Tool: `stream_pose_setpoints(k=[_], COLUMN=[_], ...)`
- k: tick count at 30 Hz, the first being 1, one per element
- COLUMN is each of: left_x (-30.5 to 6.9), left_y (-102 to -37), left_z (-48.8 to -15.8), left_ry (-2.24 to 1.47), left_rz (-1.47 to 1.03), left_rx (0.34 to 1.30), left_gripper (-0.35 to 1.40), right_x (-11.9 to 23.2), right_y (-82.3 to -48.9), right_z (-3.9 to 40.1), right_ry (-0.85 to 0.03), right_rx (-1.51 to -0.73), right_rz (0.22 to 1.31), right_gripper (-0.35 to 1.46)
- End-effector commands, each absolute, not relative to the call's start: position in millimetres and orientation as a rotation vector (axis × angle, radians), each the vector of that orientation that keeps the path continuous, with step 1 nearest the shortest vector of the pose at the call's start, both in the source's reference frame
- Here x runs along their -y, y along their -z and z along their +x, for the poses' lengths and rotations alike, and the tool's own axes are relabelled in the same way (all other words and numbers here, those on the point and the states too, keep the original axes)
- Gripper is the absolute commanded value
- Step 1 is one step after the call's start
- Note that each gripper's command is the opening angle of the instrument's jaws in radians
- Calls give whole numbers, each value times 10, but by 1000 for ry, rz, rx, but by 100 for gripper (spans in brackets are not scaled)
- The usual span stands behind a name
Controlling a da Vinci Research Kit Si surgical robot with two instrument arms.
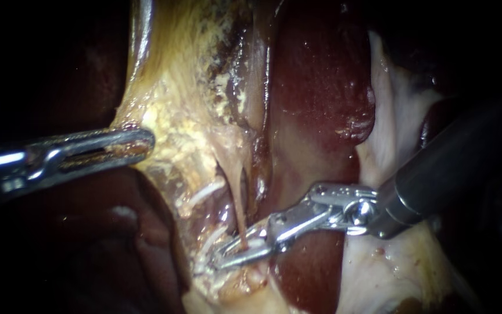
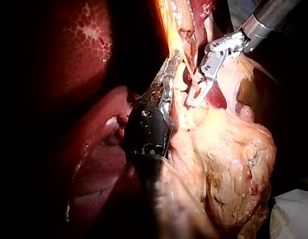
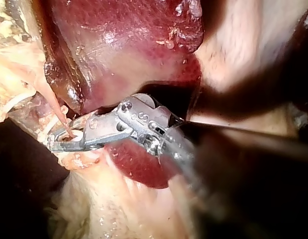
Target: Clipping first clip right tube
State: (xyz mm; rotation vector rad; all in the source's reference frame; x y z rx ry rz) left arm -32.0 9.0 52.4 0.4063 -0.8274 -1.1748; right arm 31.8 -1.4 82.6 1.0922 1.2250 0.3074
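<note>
Clamping the left end effector (image 1: pixel 143 142) together on the edge of the yellowish tissue (image 1: pixel 187 134), reaching in from the left with the shaft nearly level. Holding the right end effector (image 1: pixel 222 256) apart, showing a clear gap, reaching in from the right across the dark red liver (image 1: pixel 315 87). Straddling the thin tube (image 1: pixel 238 203), a pinkish strand hanging down from the yellowish tissue, standing between that tissue and the liver and dropping into the gap close to the tips. Not yet closing on the tube. Not showing plainly which tube of the two this is.

Looking from the right wrist: pointing to the left, bent off the line of the shaft, with the tube's lower end entering between the two halves and pale strands lying just beside it. Looking from the left wrist: lying along the yellowish tissue, with the right end effector just beyond and apart from it, and the tube running between the two instruments.
</note>
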Motion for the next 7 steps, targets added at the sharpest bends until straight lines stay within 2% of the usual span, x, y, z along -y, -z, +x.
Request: stream_pose_setpoints(k=[1, 7], left_x=[-91, -91], left_y=[-524, -524], left_z=[-320, -320], left_ry=[1175, 1175], left_rz=[406, 406], left_rx=[827, 827], left_gripper=[-35, -35], right_x=[15, 16], right_y=[-824, -822], right_z=[319, 321], right_ry=[-306, -311], right_rx=[-1224, -1221], right_rz=[1094, 1097], right_gripper=[-35, -35])
